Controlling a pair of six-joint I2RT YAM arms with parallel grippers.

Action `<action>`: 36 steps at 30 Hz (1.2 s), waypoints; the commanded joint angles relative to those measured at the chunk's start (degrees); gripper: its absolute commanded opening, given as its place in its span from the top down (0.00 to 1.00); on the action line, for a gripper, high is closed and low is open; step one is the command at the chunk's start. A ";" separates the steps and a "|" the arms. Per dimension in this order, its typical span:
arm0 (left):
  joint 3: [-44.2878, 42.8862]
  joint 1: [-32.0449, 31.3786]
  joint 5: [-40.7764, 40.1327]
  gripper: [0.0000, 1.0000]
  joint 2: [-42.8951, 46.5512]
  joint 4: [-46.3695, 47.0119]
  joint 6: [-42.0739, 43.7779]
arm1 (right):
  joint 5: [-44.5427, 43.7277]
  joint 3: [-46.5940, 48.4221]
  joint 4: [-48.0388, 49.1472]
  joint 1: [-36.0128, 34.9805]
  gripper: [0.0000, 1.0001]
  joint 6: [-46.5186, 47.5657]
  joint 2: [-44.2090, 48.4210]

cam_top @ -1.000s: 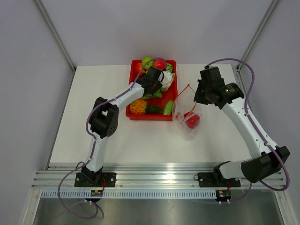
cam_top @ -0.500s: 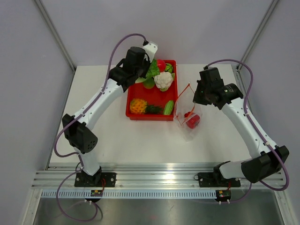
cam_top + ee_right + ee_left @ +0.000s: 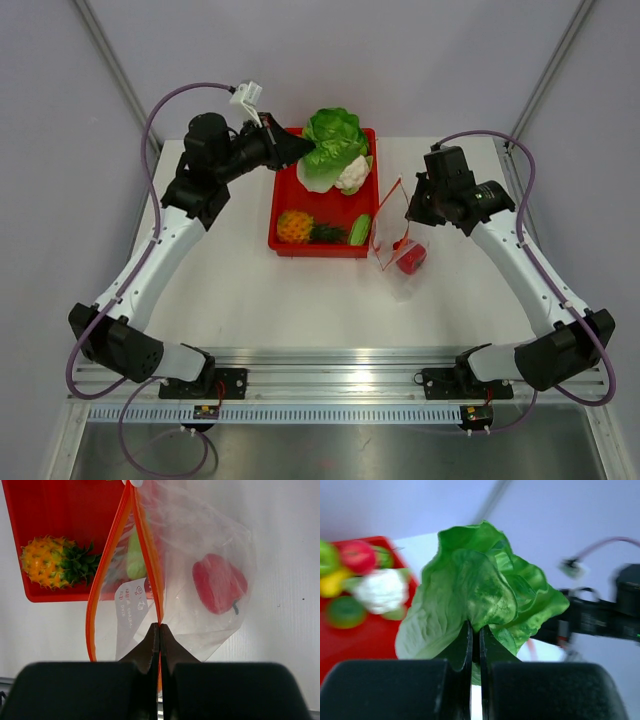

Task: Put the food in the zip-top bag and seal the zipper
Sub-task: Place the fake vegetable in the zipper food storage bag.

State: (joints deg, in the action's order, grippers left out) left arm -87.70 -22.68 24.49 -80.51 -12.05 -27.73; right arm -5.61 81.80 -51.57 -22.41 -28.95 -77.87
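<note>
My left gripper (image 3: 290, 150) (image 3: 475, 635) is shut on the green-and-white lettuce (image 3: 333, 140) (image 3: 480, 587) and holds it in the air above the back of the red tray (image 3: 300, 195). My right gripper (image 3: 412, 208) (image 3: 160, 630) is shut on the orange-red zipper (image 3: 150, 565) of the clear zip-top bag (image 3: 402, 255) (image 3: 200, 555), holding its mouth open. A red bell pepper (image 3: 410, 258) (image 3: 219, 582) lies inside the bag. A green cucumber piece (image 3: 360, 229) (image 3: 134, 555) lies at the tray's front right corner, seen through the bag in the right wrist view.
The tray also holds a white cauliflower (image 3: 351, 175) (image 3: 380, 590) and an orange pineapple (image 3: 297, 226) (image 3: 52, 569). More round toy produce (image 3: 350, 560) lies at the tray's back in the left wrist view. The bag rests on the white table (image 3: 220, 280) right of the tray.
My left arm has swung back and to the left, lifting the lettuce out of the tray into the air. The right gripper and the bag have hardly moved.
</note>
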 commanded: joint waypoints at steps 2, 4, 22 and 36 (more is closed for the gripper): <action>8.14 -0.61 17.69 1.00 2.02 27.57 -22.26 | 2.53 -0.32 2.88 -0.26 1.00 -1.11 2.28; 11.83 -0.70 19.01 1.00 2.11 40.22 -31.19 | 2.97 -0.50 3.23 -0.26 1.00 -1.55 2.80; 27.32 -8.26 14.01 1.00 -9.75 84.57 -52.52 | 5.34 -1.82 6.48 -0.26 1.00 -6.12 7.20; 31.80 -8.61 11.99 1.00 -12.74 81.22 -46.10 | 9.91 -1.20 8.06 -0.26 1.00 -8.14 9.22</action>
State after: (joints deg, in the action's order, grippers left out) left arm -56.60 -30.85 38.74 -91.81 64.05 -75.42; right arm 1.85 80.01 -47.09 -22.41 -36.07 -69.97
